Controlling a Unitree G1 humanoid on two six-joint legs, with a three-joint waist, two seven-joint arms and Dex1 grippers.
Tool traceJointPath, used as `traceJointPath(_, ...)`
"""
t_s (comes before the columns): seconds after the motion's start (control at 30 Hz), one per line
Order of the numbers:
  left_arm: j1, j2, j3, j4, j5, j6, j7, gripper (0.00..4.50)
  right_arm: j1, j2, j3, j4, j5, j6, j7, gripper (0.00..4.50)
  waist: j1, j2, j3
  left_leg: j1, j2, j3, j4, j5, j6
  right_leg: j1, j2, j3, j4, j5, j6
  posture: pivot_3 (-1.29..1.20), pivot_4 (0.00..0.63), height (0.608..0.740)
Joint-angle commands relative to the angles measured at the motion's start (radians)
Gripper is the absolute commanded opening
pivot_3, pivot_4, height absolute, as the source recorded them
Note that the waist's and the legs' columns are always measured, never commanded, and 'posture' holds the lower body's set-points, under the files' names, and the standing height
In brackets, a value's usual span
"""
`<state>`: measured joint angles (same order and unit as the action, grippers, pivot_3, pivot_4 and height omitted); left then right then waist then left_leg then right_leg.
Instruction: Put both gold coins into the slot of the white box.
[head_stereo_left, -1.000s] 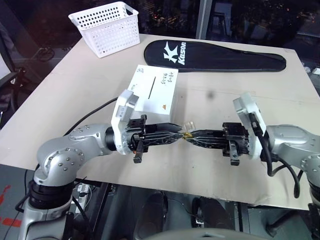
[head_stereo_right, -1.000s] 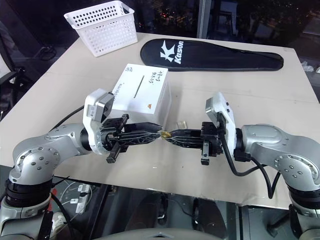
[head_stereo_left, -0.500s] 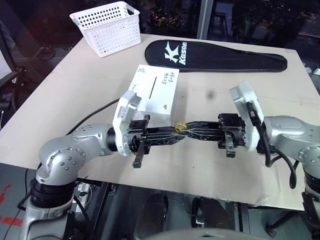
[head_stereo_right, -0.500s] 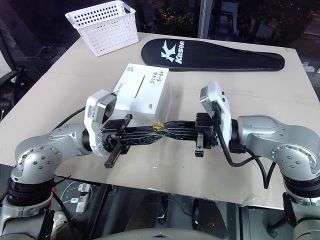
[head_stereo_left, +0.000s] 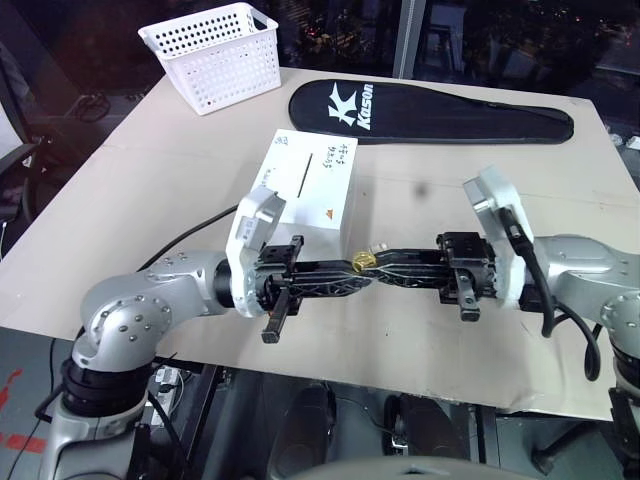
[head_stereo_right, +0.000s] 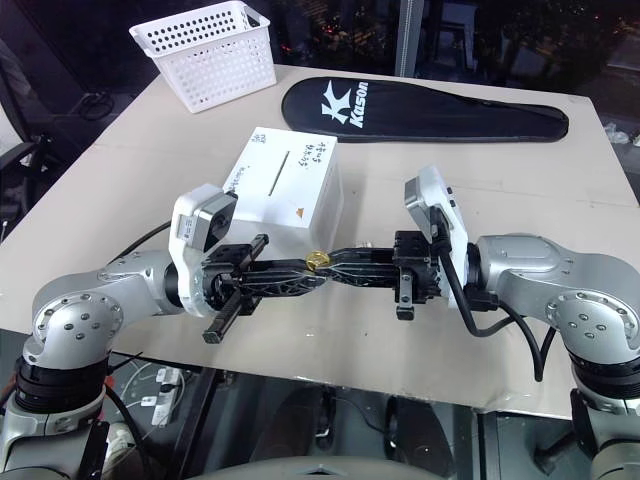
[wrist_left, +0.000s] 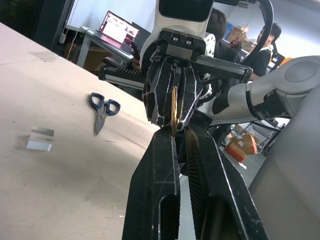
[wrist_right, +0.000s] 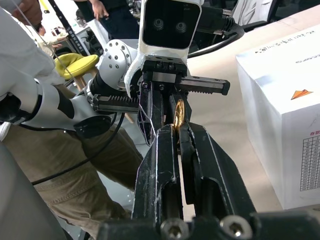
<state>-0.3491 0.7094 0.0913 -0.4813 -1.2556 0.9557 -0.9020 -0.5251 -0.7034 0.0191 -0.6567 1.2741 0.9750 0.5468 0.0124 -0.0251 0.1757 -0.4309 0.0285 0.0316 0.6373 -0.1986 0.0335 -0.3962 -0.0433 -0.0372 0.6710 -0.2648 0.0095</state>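
Above table (head_stereo_left: 150, 180), left end effector (head_stereo_left: 362, 268) has now closed beside right end effector (head_stereo_left: 372, 264) on gold coin (head_stereo_left: 362, 262).

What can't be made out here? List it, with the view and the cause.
- Second coin: I can find one coin, pinched where the left gripper and right gripper meet.
- Which gripper bears the coin: head views, both sets of fingers overlap it.
- Handwriting on the box: head views, too small to read.
- Slot depth: just a thin dark line.
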Motion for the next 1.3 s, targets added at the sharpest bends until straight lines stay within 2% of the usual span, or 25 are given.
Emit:
traceJointPath(0.03,0.003,0.031,0.053,0.007,0.009,-0.024,-0.022,0.05,0.01,-0.023,-0.017,-0.015,-0.003,0.0,0.0,0.0,0.0,0.0,0.0,0.0,0.0,0.0,0.0,0.0,0.0,0.0,0.0,0.0,0.0,0.0,0.0,0.0,0.15,0.74)
traceJointPath(0.07,0.006,0.031,0.055,0.006,0.012,-0.027,-0.023,0.97,0.01,-0.023,-0.017,-0.016,-0.004,0.0,-0.001,0.0,0.0,0.0,0.0,0.0,0.0,0.0,0.0,0.0,0.0,0.0,0.0,0.0,0.0,0.0,0.0,0.0,0.15,0.74)
traceJointPath(0.1,0.008,0.028,0.055,0.003,0.022,-0.035,-0.017,1.05,0.011,-0.023,-0.016,-0.017,-0.005,-0.002,-0.002,0.0,0.0,0.0,0.0,0.0,0.0,0.0,0.0,0.0,0.0,0.0,0.0,0.0,0.0,0.0,0.0,0.0,0.15,0.74)
traceJointPath(0.13,0.012,0.022,0.054,0.0,0.044,-0.054,-0.013,1.81,0.011,-0.023,-0.015,-0.018,-0.004,-0.004,-0.004,0.0,0.0,0.0,0.0,0.0,0.0,0.0,0.0,0.0,0.0,0.0,0.0,0.0,0.0,0.0,0.0,0.0,0.15,0.74)
traceJointPath(0.2,0.021,0.015,0.048,-0.004,0.092,-0.091,-0.021,1.91,0.013,-0.024,-0.015,-0.019,-0.003,-0.007,-0.006,0.0,0.0,0.0,0.0,0.0,0.0,0.0,0.0,0.0,0.0,0.0,0.0,0.0,0.0,0.0,0.0,0.0,0.15,0.74)
traceJointPath(0.3,0.024,0.019,0.044,0.006,0.085,-0.082,-0.042,1.91,0.015,-0.025,-0.015,-0.021,-0.003,-0.008,-0.006,0.0,0.0,0.0,0.0,0.0,0.0,0.0,0.0,0.0,0.0,0.0,0.0,0.0,0.0,0.0,0.0,0.0,0.15,0.74)
traceJointPath(0.4,0.025,0.02,0.046,0.013,0.08,-0.077,-0.054,1.03,0.018,-0.026,-0.016,-0.024,-0.002,-0.01,-0.005,0.0,0.0,0.0,0.0,0.0,0.0,0.0,0.0,0.0,0.0,0.0,0.0,0.0,0.0,0.0,0.0,0.0,0.15,0.74)
traceJointPath(0.43,0.025,0.02,0.046,0.013,0.084,-0.08,-0.057,0.49,0.02,-0.026,-0.017,-0.026,-0.002,-0.011,-0.004,0.0,0.0,0.0,0.0,0.0,0.0,0.0,0.0,0.0,0.0,0.0,-0.001,0.0,0.0,0.0,0.0,0.0,0.15,0.74)
traceJointPath(0.47,0.025,0.021,0.045,0.012,0.09,-0.082,-0.059,0.25,0.021,-0.026,-0.017,-0.026,-0.002,-0.011,-0.003,0.0,0.0,0.0,0.0,0.0,0.0,0.0,0.0,0.0,0.0,0.0,-0.001,0.0,0.0,0.0,0.0,0.0,0.15,0.74)
traceJointPath(1.3,0.03,0.02,0.032,-0.014,0.062,-0.056,-0.071,0.25,0.053,-0.002,0.01,-0.056,-0.057,-0.036,0.032,0.0,-0.001,0.0,0.0,0.0,0.0,0.0,0.0,0.0,0.0,0.0,-0.001,0.0,0.0,-0.001,0.001,0.0,0.15,0.74)
